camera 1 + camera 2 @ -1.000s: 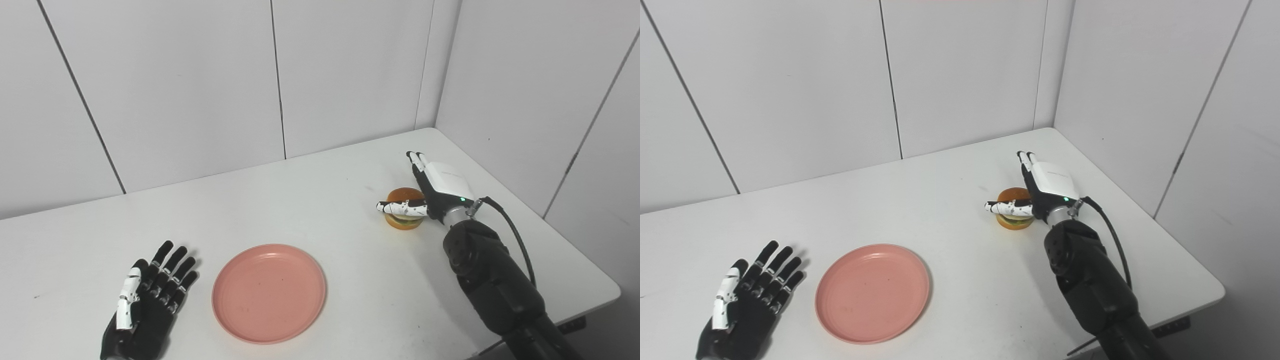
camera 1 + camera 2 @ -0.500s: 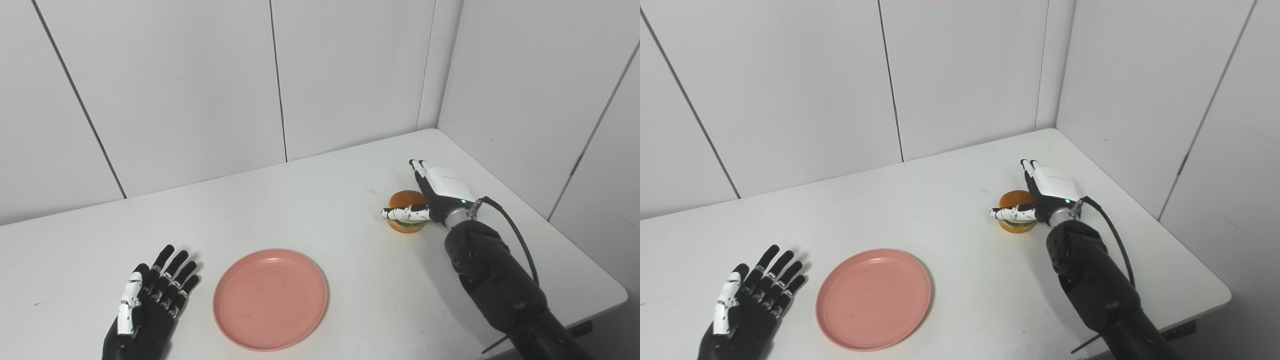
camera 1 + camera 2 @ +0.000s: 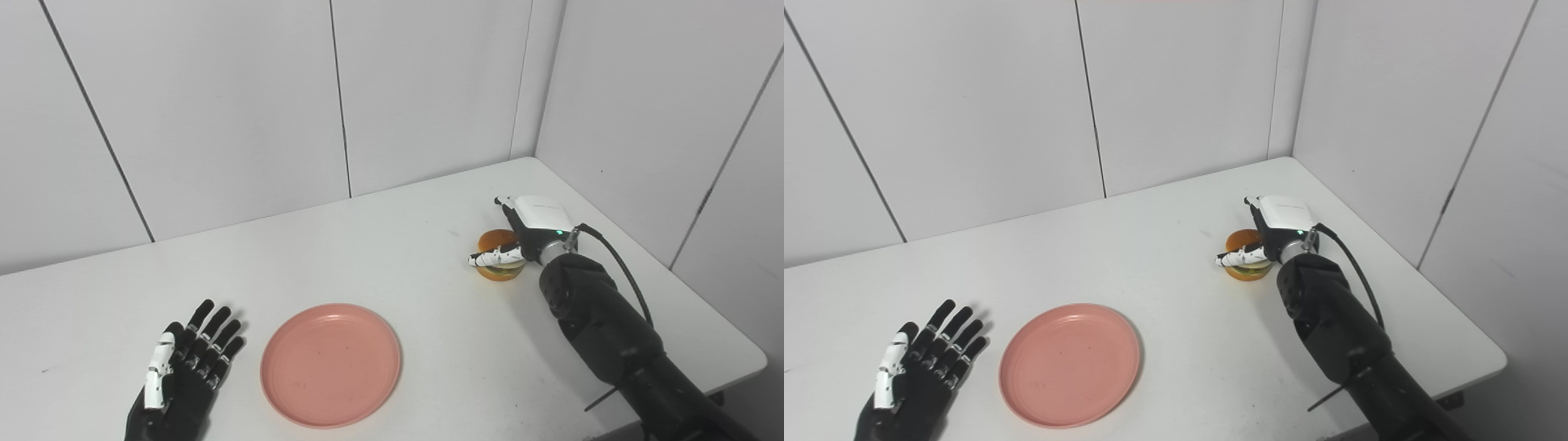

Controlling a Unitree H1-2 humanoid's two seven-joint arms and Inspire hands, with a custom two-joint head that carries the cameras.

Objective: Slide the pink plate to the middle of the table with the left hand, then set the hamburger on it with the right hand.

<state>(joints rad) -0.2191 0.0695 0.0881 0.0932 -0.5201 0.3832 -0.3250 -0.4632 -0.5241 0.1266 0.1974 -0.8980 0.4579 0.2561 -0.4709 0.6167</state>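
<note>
The pink plate point(image 3: 331, 364) lies flat near the front of the white table point(image 3: 380, 263), left of the middle. My left hand point(image 3: 184, 367) rests open and flat on the table just left of the plate, not touching it. The hamburger point(image 3: 493, 237), with an orange bun, sits on the table at the right. My right hand point(image 3: 528, 231) is wrapped around it: the thumb point(image 3: 493, 257) lies across its front, and the fingers curl over its far side, mostly hidden behind the hand's white back.
White wall panels stand close behind the table and along its right side, meeting in a corner at the back right. The table's right edge point(image 3: 704, 300) runs just past my right forearm point(image 3: 606, 324). A black cable loops off the right wrist.
The right hand's fingers, straight and raised a second ago, have bent down over the hamburger, and the thumb has drawn in against it. The left hand and the plate have not moved.
</note>
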